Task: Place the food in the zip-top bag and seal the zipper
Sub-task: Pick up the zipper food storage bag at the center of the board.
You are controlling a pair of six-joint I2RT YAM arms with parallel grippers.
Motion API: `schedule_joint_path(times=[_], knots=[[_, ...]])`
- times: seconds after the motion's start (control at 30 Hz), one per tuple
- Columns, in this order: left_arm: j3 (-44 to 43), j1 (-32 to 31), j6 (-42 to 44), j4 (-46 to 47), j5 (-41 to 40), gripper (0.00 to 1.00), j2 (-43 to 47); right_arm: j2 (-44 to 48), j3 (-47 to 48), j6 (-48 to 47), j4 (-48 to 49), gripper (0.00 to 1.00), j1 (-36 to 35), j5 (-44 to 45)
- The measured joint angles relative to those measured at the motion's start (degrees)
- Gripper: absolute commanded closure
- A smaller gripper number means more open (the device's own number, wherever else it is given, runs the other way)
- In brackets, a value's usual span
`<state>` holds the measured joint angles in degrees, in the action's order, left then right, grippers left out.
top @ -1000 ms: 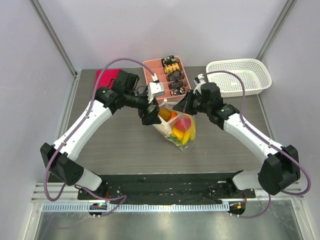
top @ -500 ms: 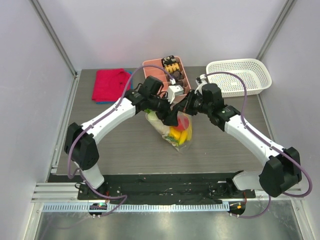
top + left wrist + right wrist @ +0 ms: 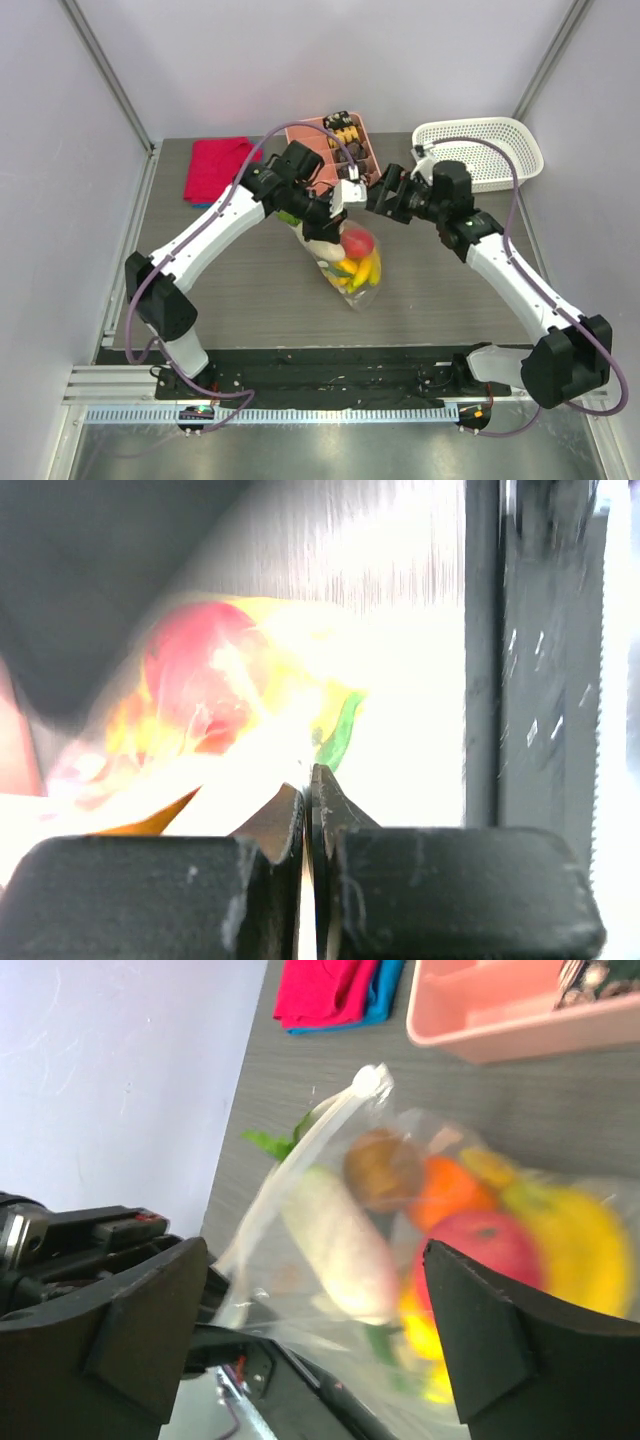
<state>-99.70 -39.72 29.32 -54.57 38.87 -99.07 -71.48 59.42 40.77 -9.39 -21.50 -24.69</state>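
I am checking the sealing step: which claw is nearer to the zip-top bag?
Left. The left claw pinches the zip-top bag at its mouth; the right claw stands open, apart from it.

We see a grey wood-grain table (image 3: 260, 290) enclosed by plain pale lilac walls (image 3: 340, 60) at the back and both sides, with slanting metal posts (image 3: 110, 78) in the rear corners, a black plate (image 3: 330, 365) and a slotted white rail (image 3: 330, 413) along its near edge, all under soft, even light
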Motion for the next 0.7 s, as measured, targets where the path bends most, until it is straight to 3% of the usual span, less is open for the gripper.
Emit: schedule_joint_path(times=[0.3,0.53,0.7], knots=[[-0.42,0.00,36.41,-17.42,-0.22,1.00,6.54,-1.20,-1.57,-14.21,3.41,0.08,17.88,-25.14],[8.81,-0.35,61.64,-20.37,0.42,1.00,16.20,-6.08,-3.17,-30.84,3.87,0.08,16.68,-38.45],[16.59,-1.95,71.32,-20.33,0.46,1.00,23.30,-6.08,-8.55,-37.22,9.20,0.11,11.52,-42.21]])
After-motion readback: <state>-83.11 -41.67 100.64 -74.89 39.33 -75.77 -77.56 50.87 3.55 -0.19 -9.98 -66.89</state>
